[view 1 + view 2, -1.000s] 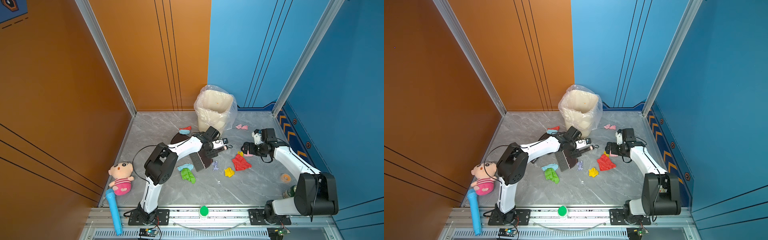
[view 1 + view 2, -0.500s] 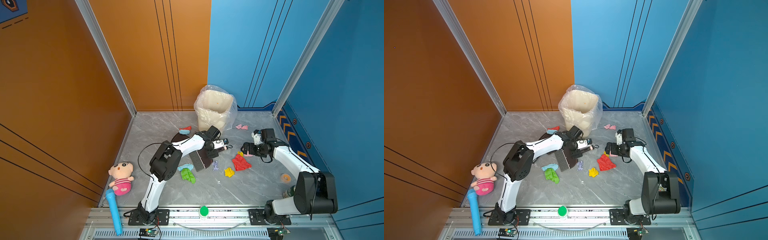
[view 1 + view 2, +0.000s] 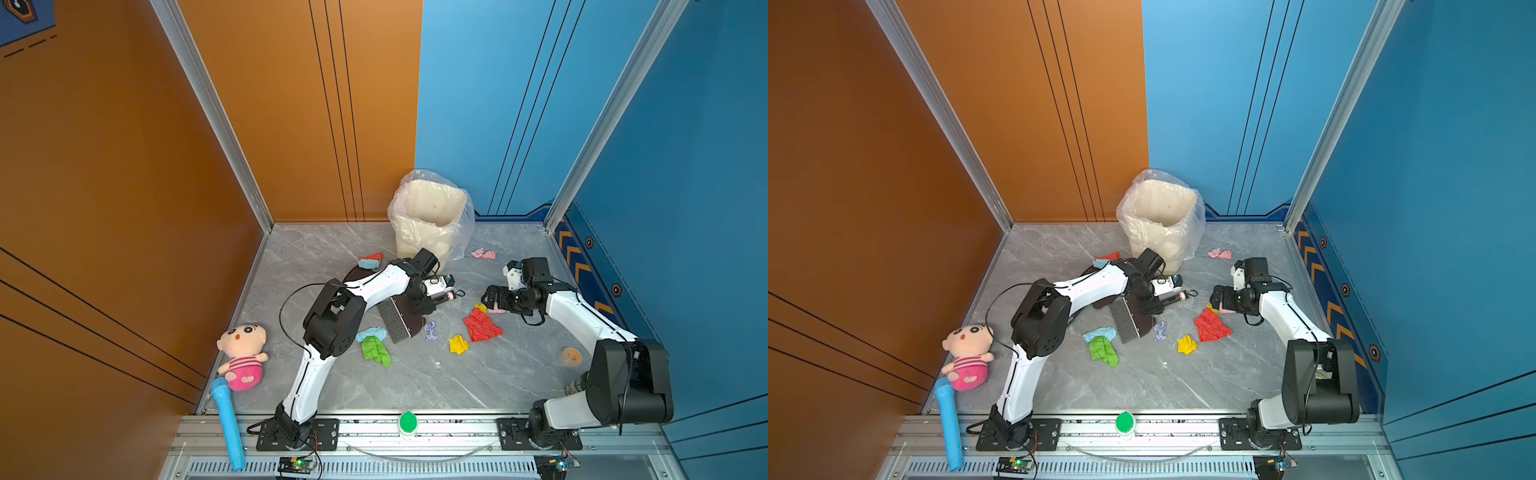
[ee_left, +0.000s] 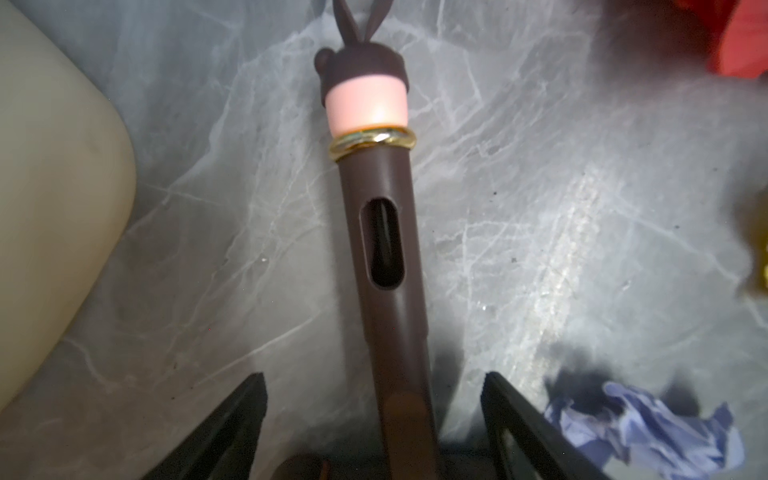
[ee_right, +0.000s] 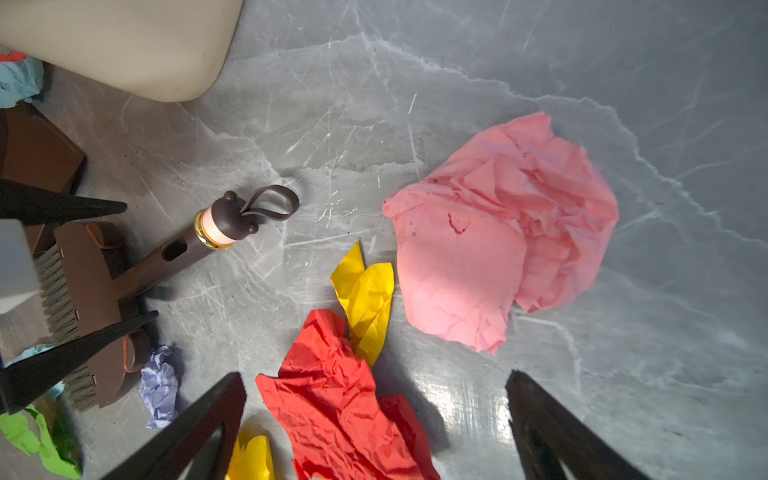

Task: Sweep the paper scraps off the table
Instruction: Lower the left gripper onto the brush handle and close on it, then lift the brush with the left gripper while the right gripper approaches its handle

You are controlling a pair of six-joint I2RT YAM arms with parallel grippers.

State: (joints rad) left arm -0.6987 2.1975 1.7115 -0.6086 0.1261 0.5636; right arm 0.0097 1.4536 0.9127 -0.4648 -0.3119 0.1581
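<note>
Both top views: paper scraps (image 3: 482,328) strewn mid-table (image 3: 415,382), red, yellow, lilac, green, light blue; more near bin (image 3: 428,224). Left gripper (image 3: 424,305) over brush (image 3: 401,318); right gripper (image 3: 492,296) beside red scrap.

Left wrist: left gripper (image 4: 374,419) fingers spread either side of brush handle (image 4: 384,232), gaps both sides, not gripping. Lilac scrap (image 4: 648,428) near one finger.

Right wrist: right gripper (image 5: 374,411) wide open, empty, above red scrap (image 5: 340,399); pink scrap (image 5: 503,232) and yellow scrap (image 5: 365,299) beyond.

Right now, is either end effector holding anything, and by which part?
Nothing held. The left end effector straddles the brush handle, jaws clear of it; the right end effector is open and empty.
</note>
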